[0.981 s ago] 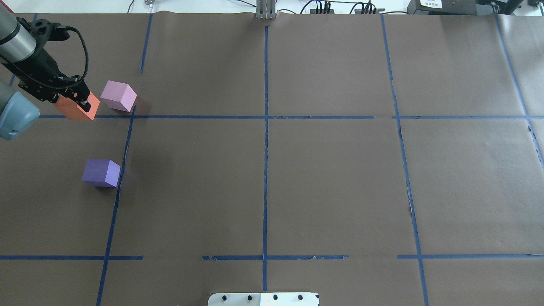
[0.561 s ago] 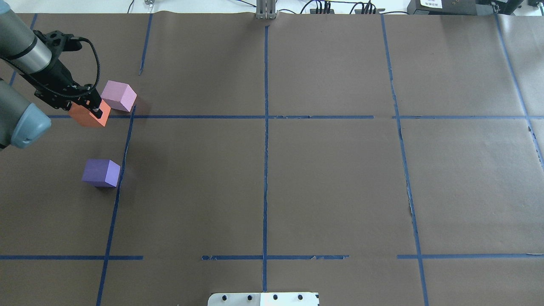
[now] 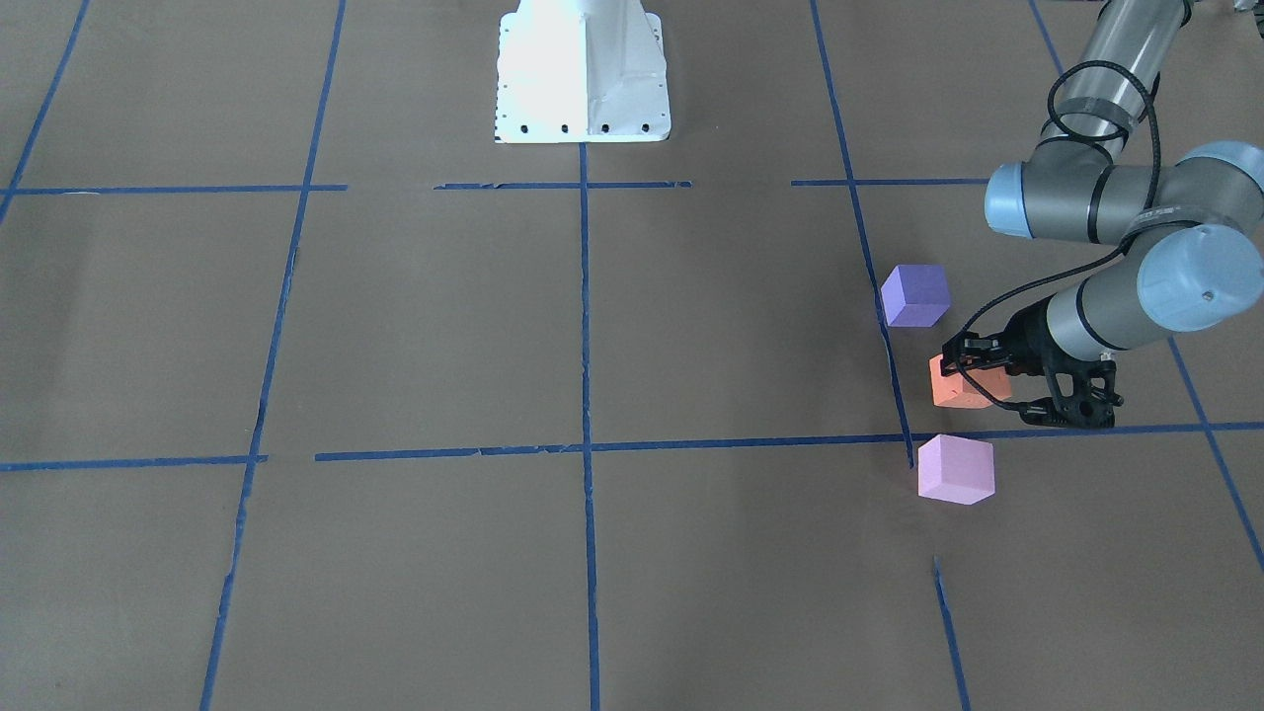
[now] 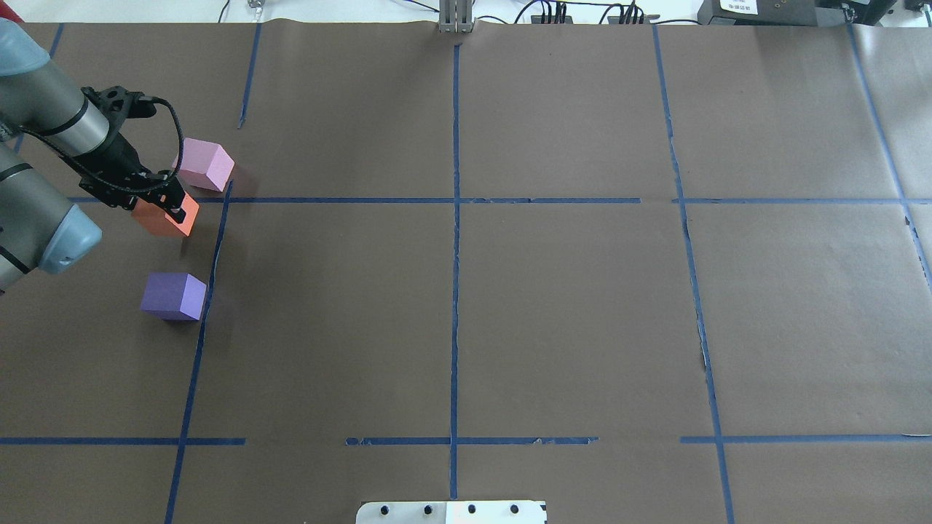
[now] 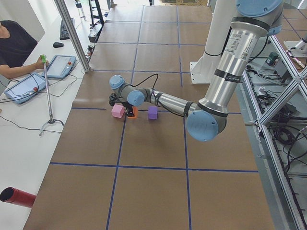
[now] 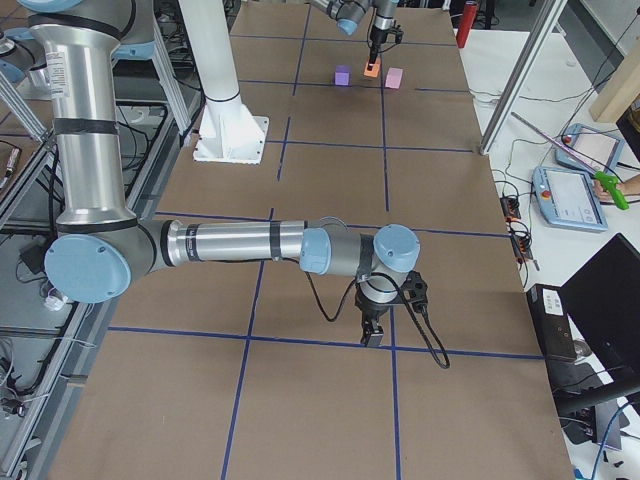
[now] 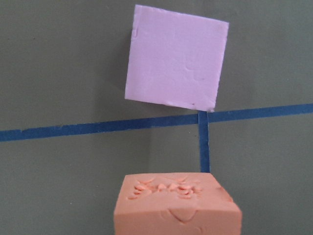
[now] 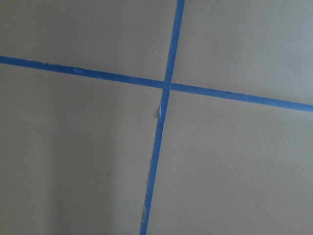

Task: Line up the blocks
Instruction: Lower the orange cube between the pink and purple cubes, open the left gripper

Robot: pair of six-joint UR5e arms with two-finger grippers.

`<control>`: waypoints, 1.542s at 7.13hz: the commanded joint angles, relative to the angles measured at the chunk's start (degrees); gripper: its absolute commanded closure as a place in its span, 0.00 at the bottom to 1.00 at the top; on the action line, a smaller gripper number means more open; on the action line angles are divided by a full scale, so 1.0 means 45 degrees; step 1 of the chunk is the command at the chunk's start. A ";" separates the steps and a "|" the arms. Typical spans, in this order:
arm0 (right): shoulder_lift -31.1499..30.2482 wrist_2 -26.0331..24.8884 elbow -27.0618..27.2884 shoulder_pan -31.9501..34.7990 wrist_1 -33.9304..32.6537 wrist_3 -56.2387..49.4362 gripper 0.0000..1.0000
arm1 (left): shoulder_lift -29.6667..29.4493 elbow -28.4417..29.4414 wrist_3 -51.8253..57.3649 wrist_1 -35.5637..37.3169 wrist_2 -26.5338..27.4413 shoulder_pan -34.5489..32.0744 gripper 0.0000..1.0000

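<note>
My left gripper [image 4: 172,209] is shut on the orange block [image 4: 156,218] and holds it just above the table, between the other two blocks. The light pink block [image 4: 204,164] rests just beyond it, next to a blue tape crossing. The blue-purple block [image 4: 173,295] rests nearer the robot. In the front-facing view the orange block [image 3: 958,387] sits between the blue-purple [image 3: 915,294] and the pink block [image 3: 955,469]. The left wrist view shows the orange block [image 7: 177,205] low and the pink block [image 7: 176,71] ahead. My right gripper [image 6: 375,335] shows in the exterior right view, empty, but I cannot tell whether it is open or closed.
Brown paper with a grid of blue tape lines [image 4: 455,255] covers the table. The white robot base [image 3: 583,74] stands at the table's near edge. An operator [image 5: 14,45] with tablets sits beyond the table's far side.
My left gripper has lowered the orange block between the pink and blue-purple blocks.
</note>
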 commanded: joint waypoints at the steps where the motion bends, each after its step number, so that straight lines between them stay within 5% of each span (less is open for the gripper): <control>1: 0.0000 0.0000 0.0000 0.0000 0.0000 -0.0015 0.00 | -0.0072 0.0005 -0.0349 -0.0069 0.0000 0.0304 1.00; 7: 0.0000 0.0000 0.0000 0.0000 0.0000 0.0004 0.00 | -0.0014 0.0316 -0.0448 -0.0577 0.0039 0.0540 0.97; 8: 0.0000 0.0000 0.0019 0.0000 0.0000 0.0004 0.00 | -0.0014 0.0336 -0.0468 -0.0577 0.0039 0.0540 0.87; 9: 0.0000 0.0000 0.0000 0.0000 0.0000 0.0004 0.00 | -0.0014 0.0355 -0.0449 -0.0577 0.0039 0.0540 0.62; 10: 0.0000 0.0000 0.0000 0.0000 0.0000 -0.0015 0.00 | 0.0006 0.0336 -0.0429 -0.0635 0.0039 0.0540 0.15; 11: 0.0000 0.0000 0.0000 0.0000 0.0000 0.0004 0.00 | 0.0006 0.0316 -0.0448 -0.0655 0.0039 0.0540 0.00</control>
